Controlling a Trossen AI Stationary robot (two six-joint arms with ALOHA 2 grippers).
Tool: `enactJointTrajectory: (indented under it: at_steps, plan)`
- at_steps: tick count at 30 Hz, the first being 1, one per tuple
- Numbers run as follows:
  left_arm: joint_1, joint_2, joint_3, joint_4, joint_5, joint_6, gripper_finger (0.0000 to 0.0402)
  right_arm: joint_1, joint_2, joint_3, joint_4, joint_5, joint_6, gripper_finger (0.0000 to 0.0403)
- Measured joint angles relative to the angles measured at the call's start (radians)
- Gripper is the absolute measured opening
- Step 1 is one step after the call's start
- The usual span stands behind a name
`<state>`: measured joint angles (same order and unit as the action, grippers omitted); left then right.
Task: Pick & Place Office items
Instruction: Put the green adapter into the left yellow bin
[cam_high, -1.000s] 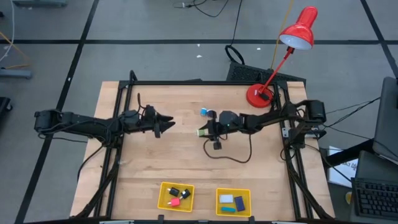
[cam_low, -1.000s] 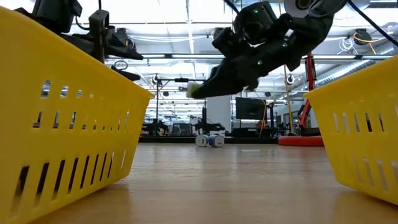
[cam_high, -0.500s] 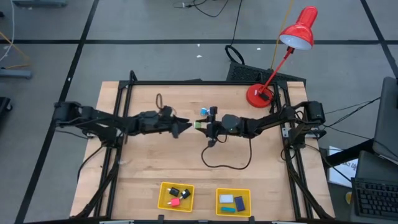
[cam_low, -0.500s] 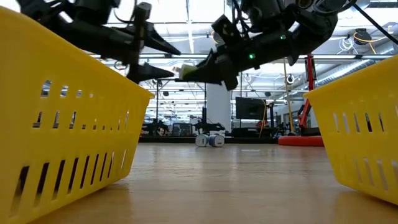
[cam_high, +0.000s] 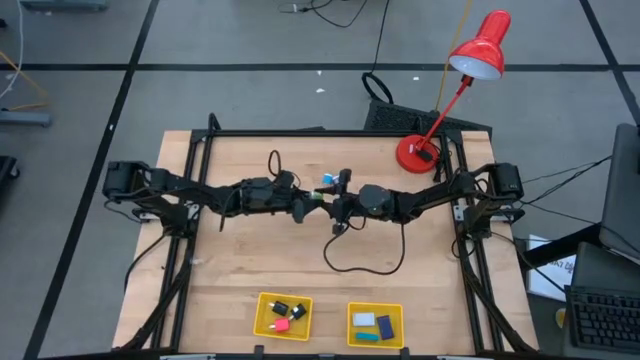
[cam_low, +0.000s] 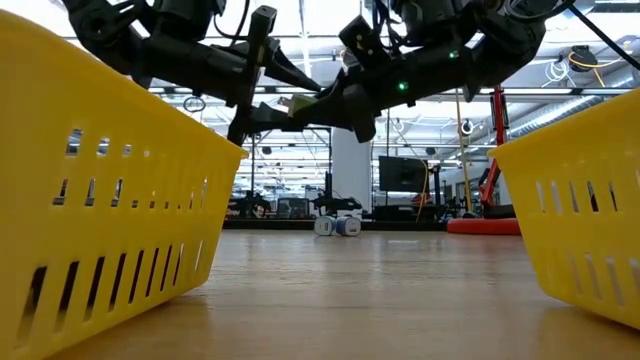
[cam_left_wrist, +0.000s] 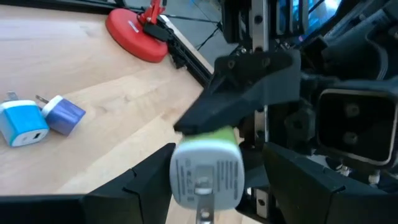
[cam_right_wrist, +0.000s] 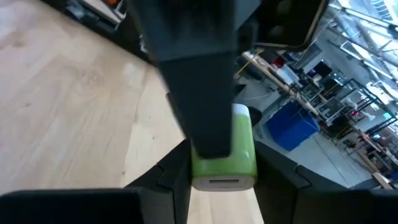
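Observation:
My right gripper (cam_right_wrist: 224, 169) is shut on a green-and-white charger (cam_high: 317, 201), held in the air over the table's middle. My left gripper (cam_left_wrist: 217, 154) is open and has come at the charger (cam_left_wrist: 206, 171) from the table's left, one finger on each side of its white plug face. The two grippers meet tip to tip in the low view, at the charger (cam_low: 297, 103). A light-blue charger (cam_left_wrist: 22, 122) and a blue-purple one (cam_left_wrist: 64, 114) lie on the wood behind them. Two yellow trays (cam_high: 262, 300) (cam_high: 352, 309) at the near edge hold several small items. My right gripper pinches the charger's green body (cam_right_wrist: 244, 155) between its two fingers, level, from the table's right. The charger is lifted clear, its white plug face toward the left gripper. My left gripper: whether its fingers (cam_left_wrist: 152, 171) touch the charger, I cannot tell.
A red desk lamp (cam_high: 418, 152) stands at the far right corner. A black cable (cam_high: 365, 262) hangs from the right arm and loops on the wood. The trays' walls (cam_low: 100, 190) (cam_low: 580, 200) frame the low view; bare wood lies between them.
My left gripper has travelled toward the table's right, from well left of centre up to the charger, and now straddles it. My right gripper has risen a little and shifted slightly toward the far edge, still holding the charger.

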<state>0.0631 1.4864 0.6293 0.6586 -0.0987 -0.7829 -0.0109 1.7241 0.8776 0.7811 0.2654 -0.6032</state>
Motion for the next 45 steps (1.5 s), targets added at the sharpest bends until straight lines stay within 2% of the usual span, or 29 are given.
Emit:
enactJointTrajectory:
  at_steps: [5, 11, 17, 22, 24, 29, 33, 37, 40, 45]
  plan:
    - [0.002, 0.000, 0.000, 0.002, -0.003, -0.010, 0.0224, 0.000, 0.000, -0.001, -0.014, 0.000, 0.011, 0.0122]
    - [0.006, 0.000, -0.002, -0.002, 0.019, -0.013, 0.0133, 0.000, 0.000, -0.002, -0.006, -0.001, 0.011, 0.0122]
    - [0.008, 0.000, -0.002, 0.000, 0.019, 0.039, 0.0133, 0.000, 0.000, -0.003, -0.015, 0.002, 0.011, 0.0125]
    - [0.014, -0.010, -0.002, -0.014, 0.079, 0.122, 0.0133, 0.006, -0.003, -0.002, -0.051, 0.012, 0.231, 0.0203]
    - [0.014, -0.023, -0.002, -0.034, 0.090, 0.140, 0.0133, 0.006, -0.032, -0.003, -0.127, 0.019, 0.291, 0.0233]
    - [0.004, -0.093, 0.000, -0.132, 0.087, 0.220, 0.0133, -0.009, -0.128, -0.003, -0.354, 0.019, 0.395, 0.0264]
    - [-0.040, -0.178, 0.000, -0.256, 0.130, 0.326, 0.0133, -0.029, -0.218, -0.022, -0.454, 0.019, 0.437, 0.0259]
    - [-0.133, -0.272, 0.004, -0.435, 0.152, 0.406, 0.0133, -0.056, -0.300, -0.114, -0.411, 0.019, 0.456, 0.0241]
    - [-0.227, -0.327, 0.041, -0.653, 0.119, 0.440, 0.0133, -0.087, -0.366, -0.207, -0.307, 0.019, 0.484, 0.0228]
    - [-0.398, -0.328, 0.158, -1.008, 0.018, 0.501, 0.0133, -0.129, -0.437, -0.385, -0.079, 0.018, 0.537, 0.0213]
